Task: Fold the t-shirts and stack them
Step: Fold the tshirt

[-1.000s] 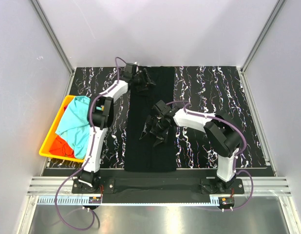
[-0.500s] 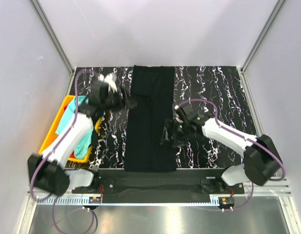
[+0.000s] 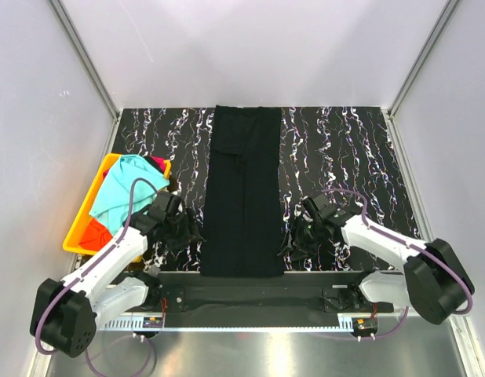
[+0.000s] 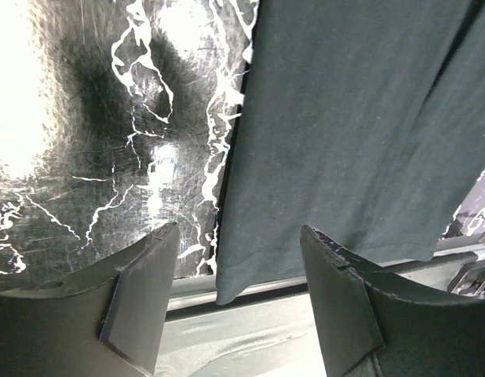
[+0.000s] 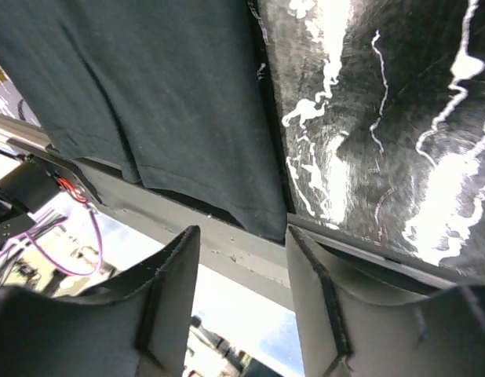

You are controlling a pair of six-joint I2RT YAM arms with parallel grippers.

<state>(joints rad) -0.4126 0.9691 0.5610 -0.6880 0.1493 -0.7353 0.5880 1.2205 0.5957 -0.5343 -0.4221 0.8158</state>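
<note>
Worktop from above: the black shirt (image 3: 244, 188) lies as a long folded strip down the middle, far edge to near edge. The left hand (image 3: 185, 232) sits just beside its near left corner and the right hand (image 3: 297, 238) beside the near right one. The turquoise shirt (image 3: 121, 188) and orange-red shirt (image 3: 92, 233) lie in the bin (image 3: 85, 250). Left wrist: the fingers (image 4: 140, 290) are spread wide and hold nothing, with the hem corner between them. Right wrist: the fingers (image 5: 168, 298) are less wide apart, the other corner between them, ungripped.
</note>
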